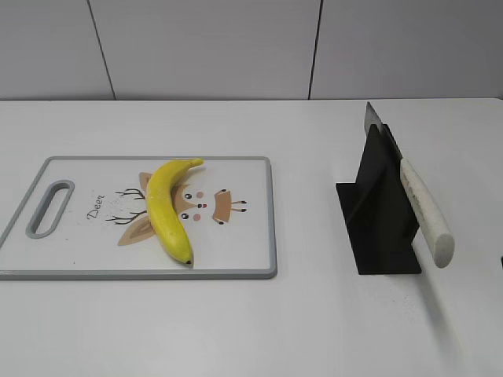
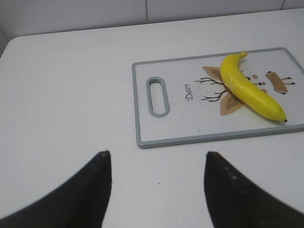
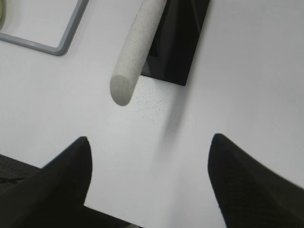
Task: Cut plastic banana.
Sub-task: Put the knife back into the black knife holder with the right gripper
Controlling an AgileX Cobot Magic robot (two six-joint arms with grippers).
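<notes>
A glossy yellow plastic banana (image 1: 167, 208) lies whole on a white cutting board (image 1: 244, 236) with a grey rim and deer drawing; both show in the left wrist view, the banana (image 2: 249, 89) on the board (image 2: 180, 123). A knife with a speckled white handle (image 1: 424, 212) rests slanted in a black stand (image 1: 377, 212); its handle end (image 3: 135, 52) shows in the right wrist view. My left gripper (image 2: 156, 153) is open and empty over bare table, in front of the board. My right gripper (image 3: 149, 137) is open and empty, in front of the knife handle's end. Neither gripper shows in the exterior view.
The board has a grey handle slot (image 1: 51, 208) at its left end. The white table (image 1: 251, 330) meets a grey panelled wall (image 1: 236, 47) at the back. The table's front edge (image 3: 95, 206) shows between my right fingers.
</notes>
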